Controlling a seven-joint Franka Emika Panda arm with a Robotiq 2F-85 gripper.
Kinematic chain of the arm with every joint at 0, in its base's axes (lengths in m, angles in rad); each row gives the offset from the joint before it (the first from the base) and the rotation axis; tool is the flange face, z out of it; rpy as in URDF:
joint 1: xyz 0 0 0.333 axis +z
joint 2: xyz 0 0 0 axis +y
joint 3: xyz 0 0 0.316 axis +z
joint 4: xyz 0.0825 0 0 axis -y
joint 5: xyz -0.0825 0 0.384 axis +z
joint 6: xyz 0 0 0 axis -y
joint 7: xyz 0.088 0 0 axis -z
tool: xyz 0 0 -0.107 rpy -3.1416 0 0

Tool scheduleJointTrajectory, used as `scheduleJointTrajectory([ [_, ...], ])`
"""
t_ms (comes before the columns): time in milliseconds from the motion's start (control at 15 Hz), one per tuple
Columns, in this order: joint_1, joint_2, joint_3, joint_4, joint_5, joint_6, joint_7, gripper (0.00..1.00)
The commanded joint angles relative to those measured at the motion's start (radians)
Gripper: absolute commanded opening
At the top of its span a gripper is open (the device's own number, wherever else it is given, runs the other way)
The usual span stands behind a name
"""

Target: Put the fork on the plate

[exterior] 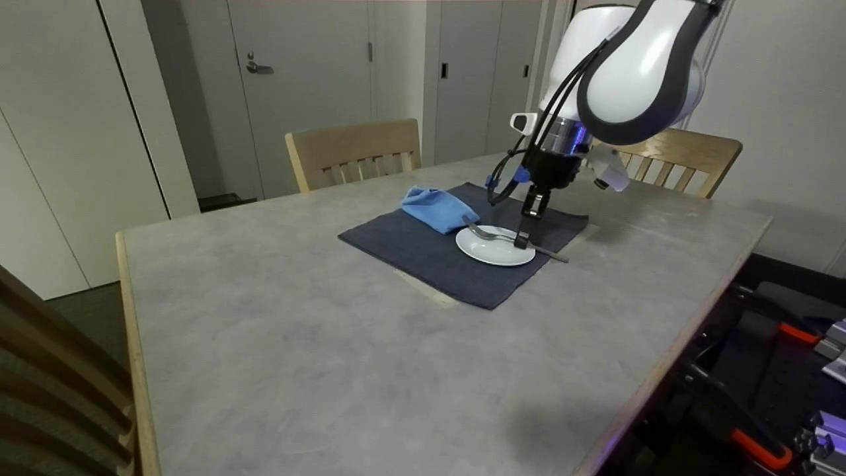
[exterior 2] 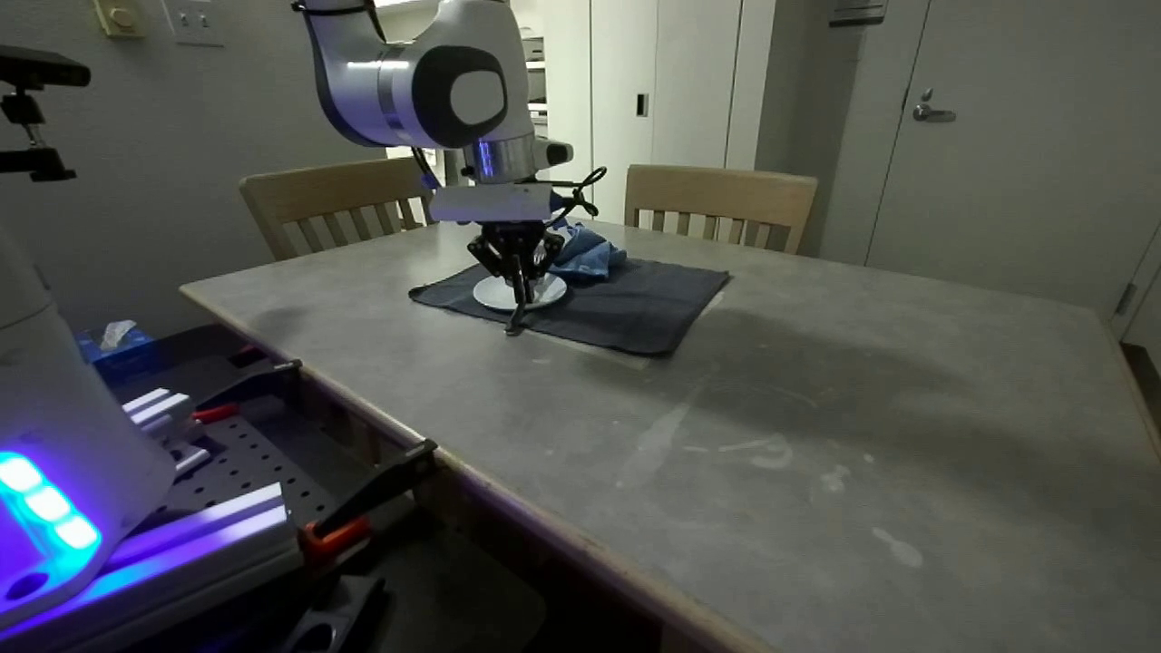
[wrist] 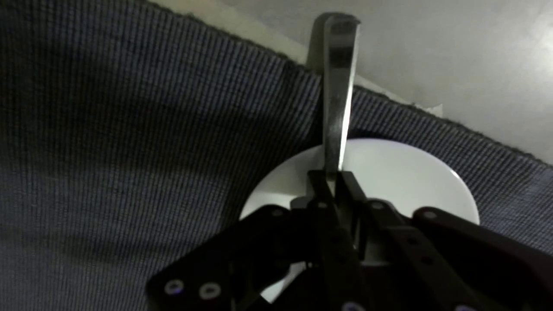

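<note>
The fork (exterior: 487,235) lies across the white plate (exterior: 492,254), its tines past the rim near the napkin and its handle end past the opposite rim. The handle (wrist: 339,86) reaches beyond the placemat edge in the wrist view, with a shadow beside it. My gripper (exterior: 523,242) is shut on the fork's handle over the plate; its fingertips (wrist: 332,179) close around it in the wrist view. The plate (wrist: 410,177) is partly hidden there by the fingers, as is the fork's head. I cannot tell whether the fork touches the plate.
A dark grey placemat (exterior: 436,264) lies under the plate. A crumpled blue napkin (exterior: 437,209) sits on it beside the plate, close to the tines. Wooden chairs (exterior: 357,151) stand at the table (exterior: 317,344). Clamps with orange parts (exterior 2: 336,537) are by the table edge near the robot base.
</note>
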State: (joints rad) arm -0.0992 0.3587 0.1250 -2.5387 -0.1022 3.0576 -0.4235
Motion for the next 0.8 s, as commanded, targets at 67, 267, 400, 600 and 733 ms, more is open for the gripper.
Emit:
scheduleJointTrajectory([
  [67,-0.007,0.005,0.022,0.002,-0.027,-0.019,0.022,0.03],
  [267,0.006,0.002,0.008,0.005,-0.044,-0.033,0.021,0.03],
  [400,0.014,-0.004,-0.005,0.008,-0.063,-0.049,0.018,0.03],
  [600,0.016,-0.012,-0.012,0.014,-0.087,-0.075,0.014,0.36],
  [733,0.014,-0.021,-0.008,0.022,-0.089,-0.101,0.012,0.48],
])
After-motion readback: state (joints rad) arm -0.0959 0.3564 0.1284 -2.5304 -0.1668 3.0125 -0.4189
